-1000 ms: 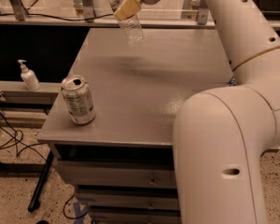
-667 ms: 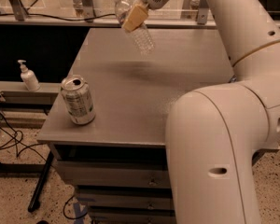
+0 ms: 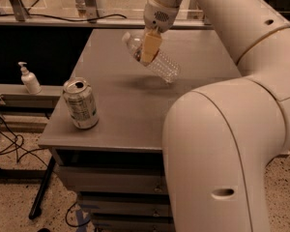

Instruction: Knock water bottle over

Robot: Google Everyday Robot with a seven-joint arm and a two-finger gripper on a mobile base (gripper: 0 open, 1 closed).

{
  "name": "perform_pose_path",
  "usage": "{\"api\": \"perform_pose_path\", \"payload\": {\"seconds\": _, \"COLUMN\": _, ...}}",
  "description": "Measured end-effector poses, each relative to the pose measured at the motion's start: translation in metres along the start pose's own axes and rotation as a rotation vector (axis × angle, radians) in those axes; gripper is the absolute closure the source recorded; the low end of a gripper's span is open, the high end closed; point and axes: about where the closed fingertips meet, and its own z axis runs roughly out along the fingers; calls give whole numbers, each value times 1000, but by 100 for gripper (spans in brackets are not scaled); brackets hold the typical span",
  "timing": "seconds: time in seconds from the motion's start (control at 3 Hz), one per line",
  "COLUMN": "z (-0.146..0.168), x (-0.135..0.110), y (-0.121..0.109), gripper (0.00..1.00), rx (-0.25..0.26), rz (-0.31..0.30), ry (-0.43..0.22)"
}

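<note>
The water bottle (image 3: pixel 165 65) is a clear ribbed plastic bottle with a white cap. It is steeply tilted over the middle of the grey table (image 3: pixel 121 127), cap up and to the left, base low and to the right, with its shadow on the tabletop beneath it. My gripper (image 3: pixel 149 47) reaches down from the top centre and is shut around the bottle's upper half. One tan finger pad (image 3: pixel 151 45) lies across the front of the bottle. The other finger is hidden behind the bottle.
A silver drink can (image 3: pixel 80 104) stands upright near the table's front left corner. A white pump-dispenser bottle (image 3: pixel 29 79) stands on a lower shelf to the left. My large white arm (image 3: pixel 222 144) fills the right side. Cables lie on the floor at left.
The gripper has swung the bottle from the far edge toward the table's middle. The bottle has gone from nearly upright to steeply tilted. The can has not moved.
</note>
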Motion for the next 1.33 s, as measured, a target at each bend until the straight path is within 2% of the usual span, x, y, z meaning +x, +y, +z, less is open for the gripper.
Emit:
{"api": "perform_pose_path", "payload": {"seconds": 0.33, "z": 17, "x": 12, "y": 17, "gripper": 82, "rx": -58, "rz": -66, "ry": 94}}
{"api": "perform_pose_path", "payload": {"seconds": 0.67, "z": 29, "x": 19, "y": 32, "gripper": 58, "rx": -107, "rz": -112, "ry": 137}}
{"api": "perform_pose_path", "payload": {"seconds": 1.33, "z": 40, "x": 21, "y": 51, "gripper": 12, "rx": -166, "rz": -168, "ry": 147}}
